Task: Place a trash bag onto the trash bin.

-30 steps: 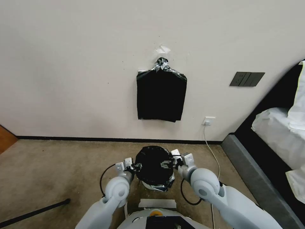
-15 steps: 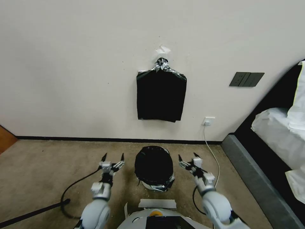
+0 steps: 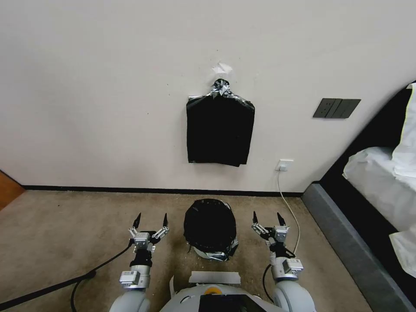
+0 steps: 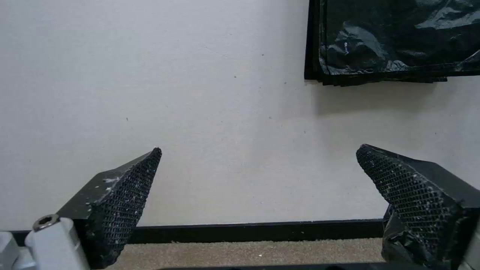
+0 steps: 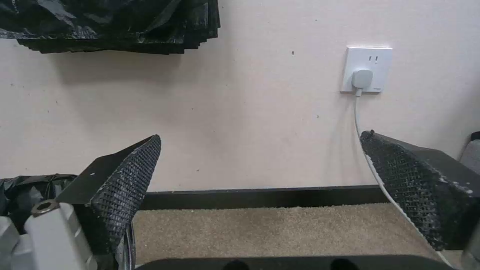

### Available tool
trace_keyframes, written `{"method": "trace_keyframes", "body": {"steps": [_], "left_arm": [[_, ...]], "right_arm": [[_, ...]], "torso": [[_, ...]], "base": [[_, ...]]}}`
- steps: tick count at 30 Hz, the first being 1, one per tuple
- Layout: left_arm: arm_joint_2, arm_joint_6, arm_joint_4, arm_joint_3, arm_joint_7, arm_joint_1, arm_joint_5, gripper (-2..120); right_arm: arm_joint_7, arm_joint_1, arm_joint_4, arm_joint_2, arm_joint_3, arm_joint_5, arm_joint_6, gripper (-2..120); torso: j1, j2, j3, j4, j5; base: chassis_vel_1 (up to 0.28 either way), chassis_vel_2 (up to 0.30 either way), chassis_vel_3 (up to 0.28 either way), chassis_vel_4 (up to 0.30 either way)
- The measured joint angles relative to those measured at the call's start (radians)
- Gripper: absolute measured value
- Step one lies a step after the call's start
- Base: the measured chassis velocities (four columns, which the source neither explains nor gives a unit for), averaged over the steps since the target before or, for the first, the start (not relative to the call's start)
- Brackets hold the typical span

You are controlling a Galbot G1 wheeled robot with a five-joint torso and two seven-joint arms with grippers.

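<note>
Basically, head view: the thin glossy black plastic trash bag (image 3: 209, 225) is draped over the small round cream-white plastic trash bin (image 3: 203, 253) on the carpet, right in front of me. My left gripper (image 3: 151, 224) and right gripper (image 3: 265, 222) sit either side of it, apart from it, both spread wide and holding nothing. Bag hem looks loose on the near side; my guess is it could slip off the rim if bumped.

Left wrist view: my mesh fingertips (image 4: 125, 202) are wide apart, facing the flat bundle of black bags (image 4: 395, 37) on the wall.

Right wrist view: released too; the white power cord (image 5: 372, 165) runs close by one finger, a likely snag.
</note>
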Motion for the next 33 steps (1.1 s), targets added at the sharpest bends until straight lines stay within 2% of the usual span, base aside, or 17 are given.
{"method": "trace_keyframes", "body": {"steps": [33], "left_arm": [[0.003,0.008,0.0,0.003,-0.005,-0.003,-0.008,100]], "right_arm": [[0.005,0.004,0.003,-0.006,-0.005,0.009,-0.01,100]], "torso": [[0.0,0.0,0.0,0.0,0.0001]], "base": [[0.0,0.0,0.0,0.0]]}}
